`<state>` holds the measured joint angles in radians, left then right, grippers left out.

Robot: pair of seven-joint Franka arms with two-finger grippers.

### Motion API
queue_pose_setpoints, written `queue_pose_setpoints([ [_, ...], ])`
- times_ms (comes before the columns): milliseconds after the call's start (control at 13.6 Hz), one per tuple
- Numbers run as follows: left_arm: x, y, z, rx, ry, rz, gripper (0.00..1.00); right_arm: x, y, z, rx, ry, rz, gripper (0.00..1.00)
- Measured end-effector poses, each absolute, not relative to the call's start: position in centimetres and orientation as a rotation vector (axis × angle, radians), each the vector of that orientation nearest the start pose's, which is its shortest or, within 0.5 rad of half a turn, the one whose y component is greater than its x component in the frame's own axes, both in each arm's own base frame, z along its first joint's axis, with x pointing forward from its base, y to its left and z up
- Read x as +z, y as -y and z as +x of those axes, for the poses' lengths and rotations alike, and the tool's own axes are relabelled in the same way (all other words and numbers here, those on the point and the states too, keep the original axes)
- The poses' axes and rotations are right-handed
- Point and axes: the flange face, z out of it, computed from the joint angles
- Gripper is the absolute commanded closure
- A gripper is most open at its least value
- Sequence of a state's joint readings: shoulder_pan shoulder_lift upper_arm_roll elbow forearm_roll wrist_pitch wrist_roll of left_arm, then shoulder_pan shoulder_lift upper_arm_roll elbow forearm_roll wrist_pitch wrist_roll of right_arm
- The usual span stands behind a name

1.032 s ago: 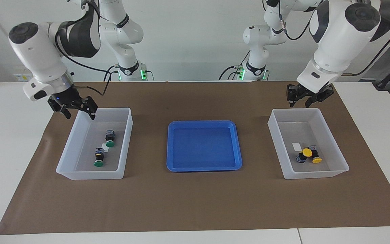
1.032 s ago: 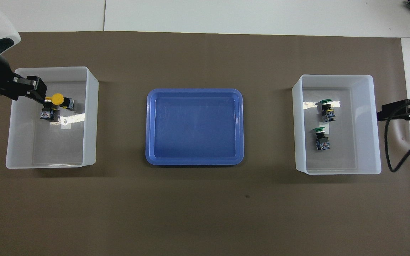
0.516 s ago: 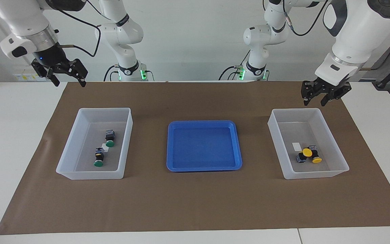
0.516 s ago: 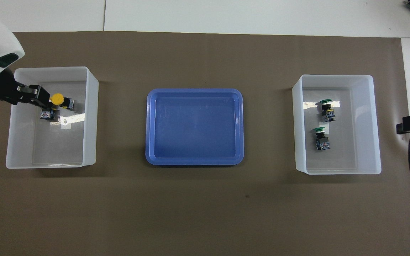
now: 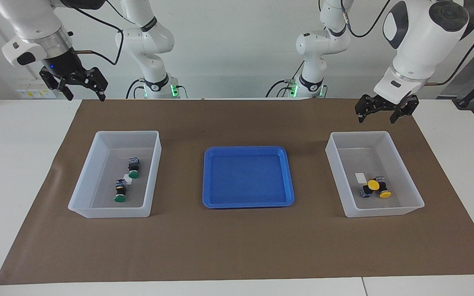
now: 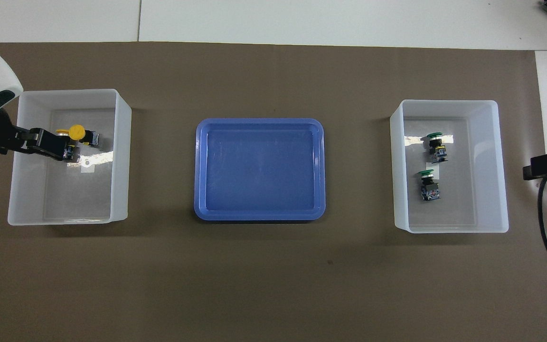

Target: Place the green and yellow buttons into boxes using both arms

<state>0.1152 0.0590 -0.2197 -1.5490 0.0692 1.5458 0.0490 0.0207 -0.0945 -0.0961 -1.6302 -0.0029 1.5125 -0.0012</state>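
Two green buttons [image 5: 133, 168] [image 5: 119, 193] lie in the box [image 5: 126, 132] toward the right arm's end; the overhead view shows them too [image 6: 435, 142] [image 6: 429, 183]. Two yellow buttons [image 5: 372, 185] [image 5: 384, 193] lie touching in the other box [image 5: 358, 132], beside its white label. My left gripper [image 5: 377, 119] hangs open and holds nothing above that box's outer side rim. In the overhead view it covers one yellow button; the other's cap [image 6: 76, 130] shows. My right gripper [image 5: 86, 96] is open and holds nothing, raised high over the mat's side edge.
A shallow blue tray [image 5: 248, 151] sits mid-table between the two boxes with nothing in it. A brown mat [image 5: 237, 246] covers the white table. A black cable [image 6: 546, 223] hangs by the right arm at the mat's edge.
The right gripper rose a little further, to high over the mat's side edge. The left gripper sank slightly and its fingers spread wider. The buttons stayed put.
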Motion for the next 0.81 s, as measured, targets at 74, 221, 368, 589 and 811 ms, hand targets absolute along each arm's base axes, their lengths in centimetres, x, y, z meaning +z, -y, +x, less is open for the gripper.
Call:
queue_pose_setpoints([
  [74,60.1,4.1,56.7,0.087,-0.217,-3.084,0.0,64.2,4.2,51.7,0.039,-0.114,-3.139,0.0],
  [221,60.3,3.4,56.8,0.071,-0.201,-3.093,0.0,64.1,4.3,51.7,0.043,-0.113,-3.157,0.0],
  [368,60.5,4.4,57.0,0.032,-0.229,-3.096,0.0,63.9,4.3,51.7,0.048,-0.112,-3.158,0.0],
  [589,60.6,7.2,56.7,0.023,-0.303,-3.091,0.0,63.8,4.1,51.7,0.054,-0.106,-3.158,0.0],
  [811,60.7,7.4,56.7,0.02,-0.308,-3.09,0.0,63.8,4.1,51.7,0.054,-0.106,-3.158,0.0],
])
